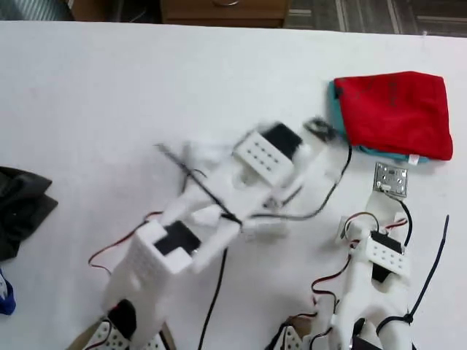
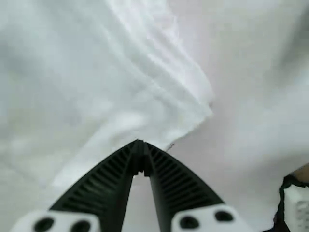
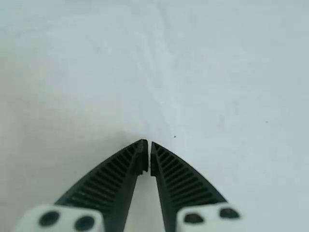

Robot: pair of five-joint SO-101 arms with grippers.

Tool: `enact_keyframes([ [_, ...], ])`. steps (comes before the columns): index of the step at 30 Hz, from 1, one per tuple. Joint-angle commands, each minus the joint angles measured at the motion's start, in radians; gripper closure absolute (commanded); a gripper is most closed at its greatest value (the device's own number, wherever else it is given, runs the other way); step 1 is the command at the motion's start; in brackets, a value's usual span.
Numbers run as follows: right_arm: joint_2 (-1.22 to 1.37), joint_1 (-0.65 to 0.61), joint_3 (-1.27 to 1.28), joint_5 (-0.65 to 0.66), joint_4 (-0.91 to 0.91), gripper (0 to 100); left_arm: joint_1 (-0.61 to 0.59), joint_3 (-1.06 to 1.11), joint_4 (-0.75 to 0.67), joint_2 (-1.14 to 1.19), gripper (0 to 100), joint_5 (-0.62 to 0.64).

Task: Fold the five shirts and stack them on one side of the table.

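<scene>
- My left claw [image 2: 141, 157] is pressed together, its tips at the edge of a white shirt [image 2: 120, 82]. I can't tell whether any cloth is caught.
- In the high view it sits centre-right, just left of the red shirt [image 1: 394, 109], which lies folded on a teal shirt [image 1: 335, 98] at the upper right of the surface [image 1: 109, 87].
- My right claw [image 3: 148, 154] is pressed together over bare surface at the lower right.
- A dark shirt [image 1: 22, 208] lies crumpled at the left edge. I judge the left arm is nearer to it.

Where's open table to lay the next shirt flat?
Widest bare table: the far stretch beyond the arms, between the black garment at the left edge and the red shirt stack at right. Crowded: the near middle, where the left arm, right arm and cables lie.
</scene>
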Motion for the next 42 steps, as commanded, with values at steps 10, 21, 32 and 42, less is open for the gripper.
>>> enact_keyframes([
  [10, -0.027, -0.010, -0.018, 0.008, -0.019, 97.4, -0.353, 0.073, -0.299, 0.046, 97, -0.002],
  [21, -0.027, -0.010, -0.018, 0.008, -0.019, 97.4, -0.416, 0.067, -0.439, 0.169, 97, 0.002],
  [32, -0.025, -0.101, -0.204, 0.002, 0.214, 85.9, -0.480, -0.317, -0.061, 0.169, 97, 0.002],
  [42, 0.035, -0.423, -0.884, -0.002, 0.691, 82.6, -0.529, -0.186, 0.043, -0.040, 97, -0.005],
])
